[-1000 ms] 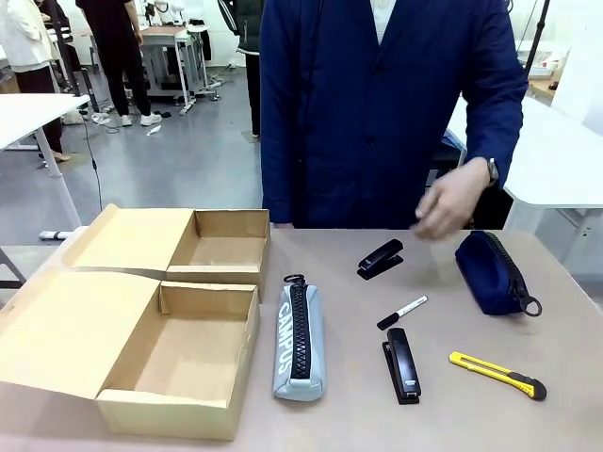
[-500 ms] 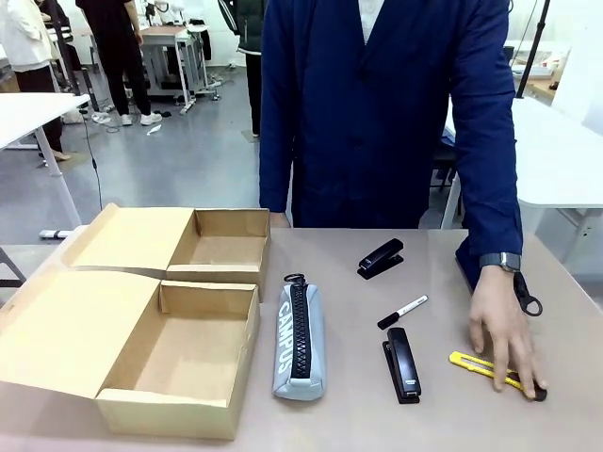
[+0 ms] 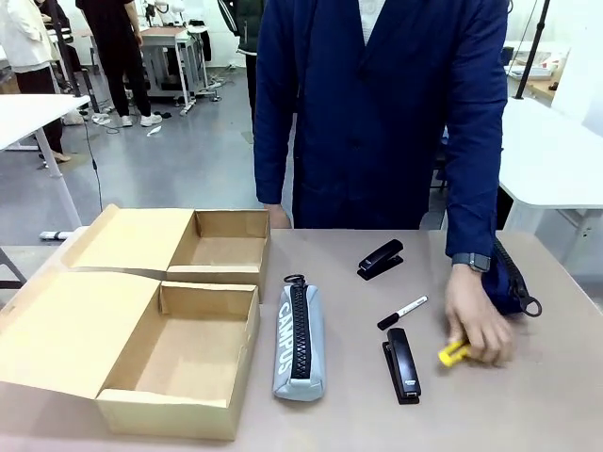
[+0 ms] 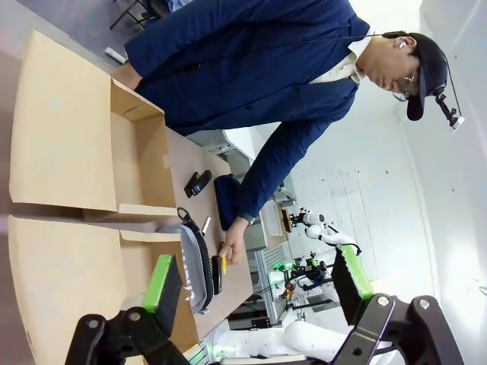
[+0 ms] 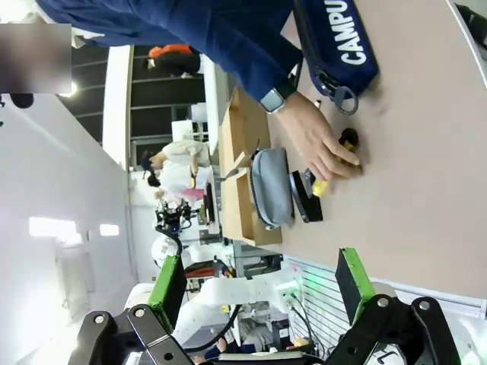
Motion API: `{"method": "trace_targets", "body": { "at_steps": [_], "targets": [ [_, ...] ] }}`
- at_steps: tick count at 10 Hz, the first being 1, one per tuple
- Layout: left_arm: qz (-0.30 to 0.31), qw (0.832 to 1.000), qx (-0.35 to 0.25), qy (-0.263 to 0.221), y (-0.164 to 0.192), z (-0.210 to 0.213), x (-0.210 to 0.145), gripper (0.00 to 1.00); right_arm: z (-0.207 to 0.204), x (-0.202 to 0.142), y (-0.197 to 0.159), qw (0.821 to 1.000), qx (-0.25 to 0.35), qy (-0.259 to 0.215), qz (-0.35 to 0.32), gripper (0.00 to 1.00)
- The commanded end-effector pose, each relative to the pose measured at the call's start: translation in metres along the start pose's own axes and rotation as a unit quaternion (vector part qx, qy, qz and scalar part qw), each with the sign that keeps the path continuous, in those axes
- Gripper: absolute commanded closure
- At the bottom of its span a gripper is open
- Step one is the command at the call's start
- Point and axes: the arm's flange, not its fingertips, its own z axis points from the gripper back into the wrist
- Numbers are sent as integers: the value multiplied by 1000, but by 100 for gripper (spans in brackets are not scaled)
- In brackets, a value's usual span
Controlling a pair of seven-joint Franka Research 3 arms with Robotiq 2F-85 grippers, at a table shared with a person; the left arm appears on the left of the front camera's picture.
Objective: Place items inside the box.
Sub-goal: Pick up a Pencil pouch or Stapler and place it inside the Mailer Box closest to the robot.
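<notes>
Holding: the person's hand [image 3: 480, 325] closes over the yellow utility knife [image 3: 452, 353] near the right edge of the table [image 3: 358, 428], seemingly to lift or shift it (a judgement; the purpose is not shown).
Boxes: two boxes sit along the left edge with their flaps folded out and both open upward, apparently so items can drop straight in. No item is visible inside.
Pencil case: the grey pencil case [image 3: 300, 339] lies zip up, just beside the near box's right wall, the shortest carry of all.
Staplers and marker: the near stapler [image 3: 401, 364], the marker [image 3: 402, 312] and the far stapler [image 3: 381, 258] lie about the middle of the table. They are close together but apart, which should leave room for fingers around each.
Blue pouch: the blue pouch [image 3: 504, 278] rests toward the far right corner, partly behind the person's forearm.
Left gripper: the left gripper [image 4: 256, 277] has its jaws spread wide with nothing between them, and looks over the boxes.
Right gripper: the right gripper [image 5: 259, 287] is likewise spread wide and empty, well apart from every item.
Hidden: only the two ends of the knife show, so whether the blade is out cannot be told. The far box's floor is partly masked by its own wall. The person's other hand is mostly concealed behind the far box's far corner.
</notes>
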Motion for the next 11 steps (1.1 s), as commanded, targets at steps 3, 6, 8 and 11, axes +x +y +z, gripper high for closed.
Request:
{"method": "trace_targets", "body": {
  "at_steps": [3,6,8,11],
  "targets": [
    [-10,1000,-11,-5,-1,-1,2,0,-28,-8,19,999,-43,-3,3,0],
    [-10,1000,-11,-5,-1,-1,2,0,-140,-63,103,995,-90,35,26,0],
    [-10,1000,-11,-5,-1,-1,2,0,-222,-112,142,982,-147,116,34,0],
    [-10,1000,-11,-5,-1,-1,2,0,-331,-194,155,922,-239,279,121,0]
  ]
}}
